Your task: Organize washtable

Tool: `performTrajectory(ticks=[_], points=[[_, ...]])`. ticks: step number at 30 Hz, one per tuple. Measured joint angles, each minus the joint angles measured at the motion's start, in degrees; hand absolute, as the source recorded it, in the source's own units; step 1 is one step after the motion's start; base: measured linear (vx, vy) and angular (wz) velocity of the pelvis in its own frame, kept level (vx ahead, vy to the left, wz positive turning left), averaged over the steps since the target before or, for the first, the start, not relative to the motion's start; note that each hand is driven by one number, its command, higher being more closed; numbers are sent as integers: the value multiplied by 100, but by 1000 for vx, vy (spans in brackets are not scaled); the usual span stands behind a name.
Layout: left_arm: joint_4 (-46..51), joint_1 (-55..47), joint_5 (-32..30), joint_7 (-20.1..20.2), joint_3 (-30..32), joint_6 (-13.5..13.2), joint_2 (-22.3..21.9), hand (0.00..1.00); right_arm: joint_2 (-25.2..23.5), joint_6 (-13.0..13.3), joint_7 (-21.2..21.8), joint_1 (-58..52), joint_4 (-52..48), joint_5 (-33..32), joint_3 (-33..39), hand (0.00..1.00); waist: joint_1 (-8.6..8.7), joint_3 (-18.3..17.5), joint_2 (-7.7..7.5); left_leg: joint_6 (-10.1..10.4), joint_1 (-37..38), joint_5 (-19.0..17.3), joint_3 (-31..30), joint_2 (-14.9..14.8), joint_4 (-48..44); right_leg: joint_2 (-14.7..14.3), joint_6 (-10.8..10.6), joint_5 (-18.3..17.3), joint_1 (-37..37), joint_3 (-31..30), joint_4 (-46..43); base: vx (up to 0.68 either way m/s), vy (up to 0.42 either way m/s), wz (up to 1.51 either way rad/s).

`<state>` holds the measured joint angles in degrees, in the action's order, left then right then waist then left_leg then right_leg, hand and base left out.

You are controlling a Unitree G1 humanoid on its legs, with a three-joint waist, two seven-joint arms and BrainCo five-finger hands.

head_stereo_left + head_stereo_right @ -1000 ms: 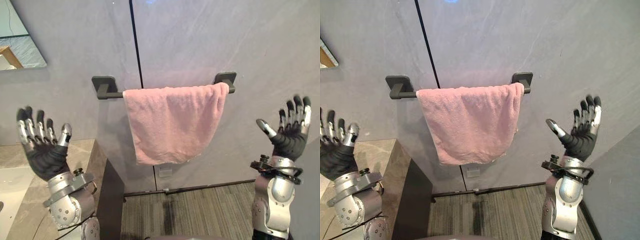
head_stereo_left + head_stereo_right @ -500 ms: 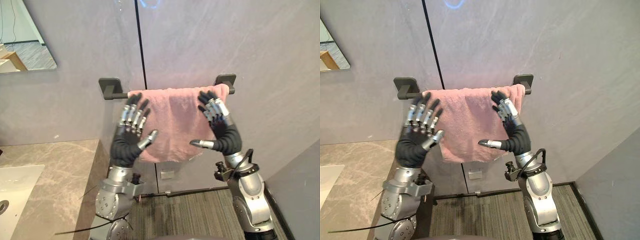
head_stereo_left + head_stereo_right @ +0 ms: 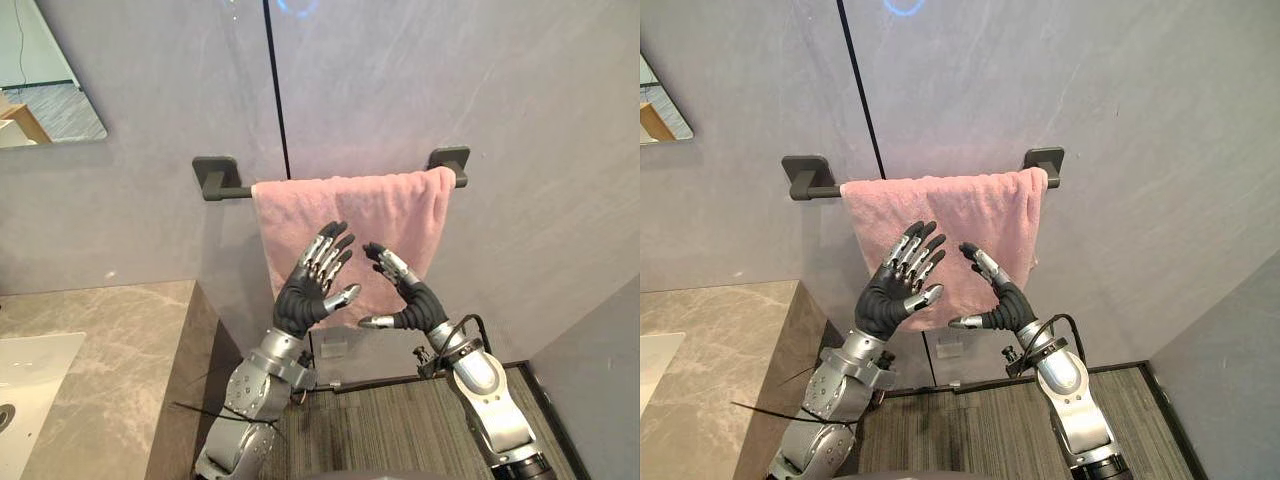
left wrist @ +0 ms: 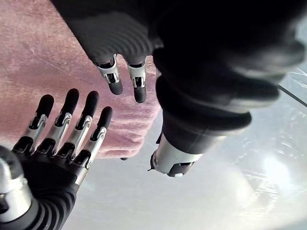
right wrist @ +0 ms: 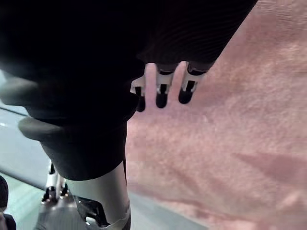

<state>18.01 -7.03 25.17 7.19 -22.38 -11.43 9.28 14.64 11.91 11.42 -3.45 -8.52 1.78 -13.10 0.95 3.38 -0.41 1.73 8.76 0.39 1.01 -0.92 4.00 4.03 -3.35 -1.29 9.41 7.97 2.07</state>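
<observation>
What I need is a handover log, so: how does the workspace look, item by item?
Surface: stone-look counter on the left, white sink set in it.
Job's things: pink towel draped over the dark wall bar, sitting toward the bar's right end.
Clutter: nothing seen.
Hands: left hand and right hand hover before the towel's lower half, fingers straight, holding nothing.
Cables: thin black one by the left forearm, black loop at the right wrist.
Surroundings: grey wall, mirror, wood-look floor.

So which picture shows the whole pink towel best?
The left eye view: the pink towel hangs from its bar, edge to edge. The right eye view shows nearly the same. Both wrist views show close patches of its cloth.
</observation>
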Motion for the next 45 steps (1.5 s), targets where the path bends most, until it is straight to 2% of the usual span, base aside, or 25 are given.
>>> performTrajectory(ticks=[3,8,17,23,28,32,37,45], points=[[-456,186,-173,-49,-1,51,3,0,94,-3,-94,228,379,146,-128,0,-4,1,1,0,-13,0,3,3,4,-3,0,0,-21,2,1,0,0,0],[-1175,627,-573,-363,-8,135,2,0,143,-123,-390,797,1096,482,-308,0,-8,1,1,-1,-110,2,-13,-13,6,8,5,7,-94,-5,26,1,-8,2],[-1806,901,-817,-914,44,207,-14,0,101,-305,-808,1278,1690,556,-326,0,-7,3,-2,0,-271,4,-75,-15,-5,6,22,35,-134,70,126,18,-9,4],[-2006,1073,-911,-1355,438,209,-46,0,-225,-366,-1226,1349,1894,554,25,0,-6,16,-25,0,-278,4,-70,-19,-7,6,31,41,-149,51,121,-41,-14,-1],[-2105,1083,-912,-1499,874,210,-77,0,-381,-367,-1396,1352,1892,537,558,0,-5,35,-57,0,-273,4,-49,-32,-8,1,37,46,-159,19,117,-45,-18,-3],[-2090,1081,-909,-1612,1248,209,-88,0,-517,-368,-1517,1352,1881,283,1112,0,-4,62,-100,1,-264,3,-16,-48,-8,-5,39,47,-160,-2,118,-13,-11,-2],[-1973,1042,-910,-1618,1620,209,-266,0,-717,-367,-1522,1338,1747,3,1481,0,28,91,-138,2,-246,2,-8,-18,-6,-3,39,47,-155,-6,109,-20,-6,-1],[-1368,648,-876,-1616,2259,193,-545,0,-1012,-358,-1650,989,1306,-77,2053,0,107,100,-129,-8,-194,-8,-8,-11,2,7,29,41,-145,-4,96,0,0,0]])
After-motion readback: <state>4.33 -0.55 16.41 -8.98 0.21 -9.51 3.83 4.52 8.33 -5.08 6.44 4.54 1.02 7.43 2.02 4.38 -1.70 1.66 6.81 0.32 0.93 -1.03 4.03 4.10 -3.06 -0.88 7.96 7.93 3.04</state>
